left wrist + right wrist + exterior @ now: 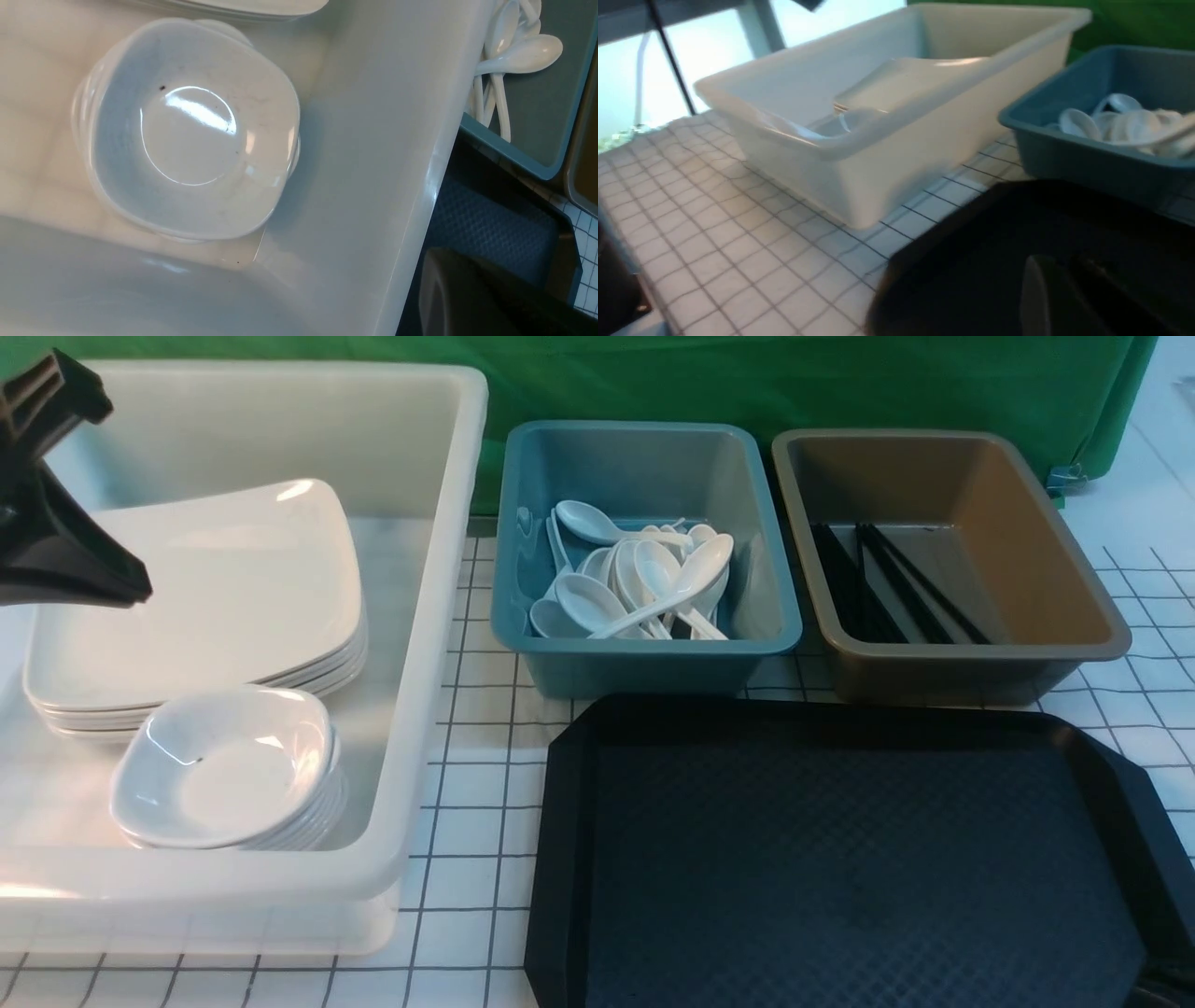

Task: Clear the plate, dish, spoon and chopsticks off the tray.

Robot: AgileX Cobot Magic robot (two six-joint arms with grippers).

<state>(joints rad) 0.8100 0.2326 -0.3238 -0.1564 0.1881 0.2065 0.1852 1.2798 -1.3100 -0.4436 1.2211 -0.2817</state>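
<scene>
A black rectangular plastic tray (840, 859) with clipped corners, a raised rim and a diamond-textured floor lies on the table (467, 803), whose cover is white with a thin dark grid. Nothing rests on the tray's surface.

To the tray's left stands a large translucent white tub (439, 616) with smooth rounded walls. Inside it, a stack of glossy white square plates with rounded corners fills the far part; the top plate (215, 588) is flat and shallow-rimmed. Nearer the front wall sits a stack of small rounded-square dishes; the top dish (191, 135) has a circular well and a tiny dark speck.

Behind the tray, a blue deep bin (644, 560) holds a loose heap of white plastic soup spoons; the uppermost spoon (672, 588) lies diagonally, oval bowl raised. Beside it, a brown deep bin (943, 560) holds thin black chopsticks (896, 583) lying lengthwise.

The left gripper (65, 560), dark and angular, hangs above the white tub over the plates; its jaws are closed and empty. The right gripper shows only as a blurred dark edge in the right wrist view, and whether its jaws are open cannot be told.
</scene>
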